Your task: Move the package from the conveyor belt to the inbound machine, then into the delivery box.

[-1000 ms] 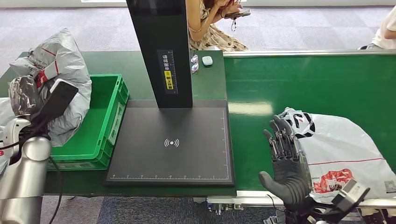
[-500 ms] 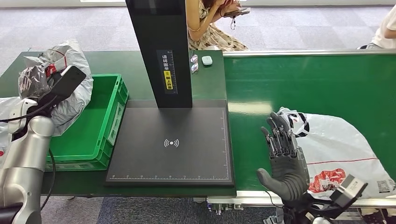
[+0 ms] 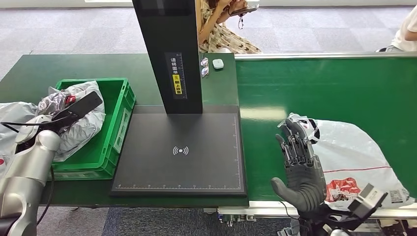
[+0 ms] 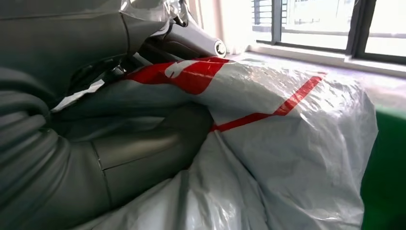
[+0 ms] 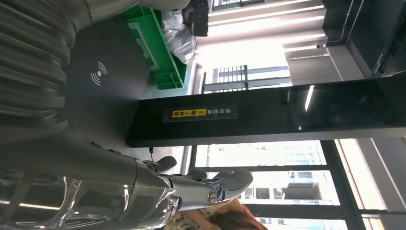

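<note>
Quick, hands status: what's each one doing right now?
Left hand: letting go of a grey package in the green box.
Right hand: open, empty, beside the white package on the belt.

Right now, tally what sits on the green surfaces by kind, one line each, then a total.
Plastic mail packages: 3, one in the crate at the left hand, one at the table's left edge, one on the belt.
Green crates: 1
Scanner machines: 1
Glasses: 1
Small white objects: 1
Total: 7

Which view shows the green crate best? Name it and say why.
The head view: the green crate shows nearly whole beside the scanner pad, with a grey package in it. The right wrist view shows the crate small and sideways. The left wrist view gives a green sliver, probably its wall.
</note>
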Available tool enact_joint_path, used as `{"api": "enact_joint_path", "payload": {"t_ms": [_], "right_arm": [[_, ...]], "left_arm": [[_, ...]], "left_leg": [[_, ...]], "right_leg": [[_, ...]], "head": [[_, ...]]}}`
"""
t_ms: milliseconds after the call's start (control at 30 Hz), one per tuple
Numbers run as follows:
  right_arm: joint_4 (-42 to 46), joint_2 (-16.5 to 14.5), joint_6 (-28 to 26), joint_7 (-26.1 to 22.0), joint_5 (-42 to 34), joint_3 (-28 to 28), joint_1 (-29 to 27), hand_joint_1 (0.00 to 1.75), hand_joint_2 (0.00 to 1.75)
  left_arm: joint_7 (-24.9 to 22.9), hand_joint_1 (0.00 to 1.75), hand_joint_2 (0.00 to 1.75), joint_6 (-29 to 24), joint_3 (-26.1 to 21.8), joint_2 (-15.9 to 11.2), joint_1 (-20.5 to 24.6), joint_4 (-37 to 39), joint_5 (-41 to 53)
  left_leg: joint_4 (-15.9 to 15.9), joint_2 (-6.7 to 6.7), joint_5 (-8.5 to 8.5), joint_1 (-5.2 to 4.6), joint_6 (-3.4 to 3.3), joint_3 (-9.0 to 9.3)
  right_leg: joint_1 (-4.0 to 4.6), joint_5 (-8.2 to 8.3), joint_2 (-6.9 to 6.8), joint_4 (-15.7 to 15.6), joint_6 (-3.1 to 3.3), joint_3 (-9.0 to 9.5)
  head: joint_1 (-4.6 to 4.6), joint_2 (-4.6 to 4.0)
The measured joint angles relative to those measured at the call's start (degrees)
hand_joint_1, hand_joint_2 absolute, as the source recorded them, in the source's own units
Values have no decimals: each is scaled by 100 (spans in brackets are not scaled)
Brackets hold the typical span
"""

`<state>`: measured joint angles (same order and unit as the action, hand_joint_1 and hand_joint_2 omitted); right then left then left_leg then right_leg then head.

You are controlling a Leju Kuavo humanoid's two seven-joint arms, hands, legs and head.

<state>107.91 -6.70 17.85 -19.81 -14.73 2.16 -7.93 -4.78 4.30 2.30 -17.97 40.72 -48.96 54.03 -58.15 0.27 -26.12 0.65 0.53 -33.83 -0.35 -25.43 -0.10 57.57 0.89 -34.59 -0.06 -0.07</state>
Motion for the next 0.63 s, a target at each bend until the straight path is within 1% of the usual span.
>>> {"api": "enact_joint_path", "payload": {"t_ms": [67,167,267,400,467,533,600,633], "right_arm": [[-12,-3,9,1,0,-2,9,0,175],[-37,-5,9,1,0,-4,24,0,175],[-46,-9,-8,6,4,-5,26,0,175],[-42,-26,-69,70,44,-11,22,0,175],[-37,-30,-84,76,51,-13,13,0,175],[-28,-33,-96,68,58,-13,-11,0,175],[-15,-36,-130,54,78,-14,-53,0,175],[-11,-37,-141,49,85,-15,-66,0,175]], "left_arm": [[-36,5,175,166,92,-22,61,128,66],[-66,0,175,300,211,-43,159,305,128],[-68,0,175,232,275,-45,235,418,104],[-63,0,175,-173,284,-22,291,422,-52],[-51,0,175,-408,267,-10,263,291,-185],[46,0,175,-781,196,11,148,-17,-396],[297,0,175,-1338,47,76,-68,-507,-697],[379,0,175,-1502,2,97,-134,-651,-786]], "left_leg": [[0,-1,0,0,0,-1],[0,0,0,0,0,-1],[-1,-1,0,0,0,0],[0,-1,0,0,0,0],[0,0,0,0,0,0],[0,1,0,0,0,0],[0,1,-1,-1,0,0],[0,1,-1,-1,-1,0]], "right_leg": [[0,0,-1,0,0,1],[0,0,-1,0,0,1],[0,1,-1,0,0,1],[0,1,-1,0,0,1],[0,1,0,0,0,1],[0,1,0,1,0,1],[-1,0,0,0,0,1],[-1,0,0,0,0,1]], "head": [[0,0],[-1,0],[1,0],[-1,0],[-1,0],[-1,0],[-1,0],[-1,0]]}}
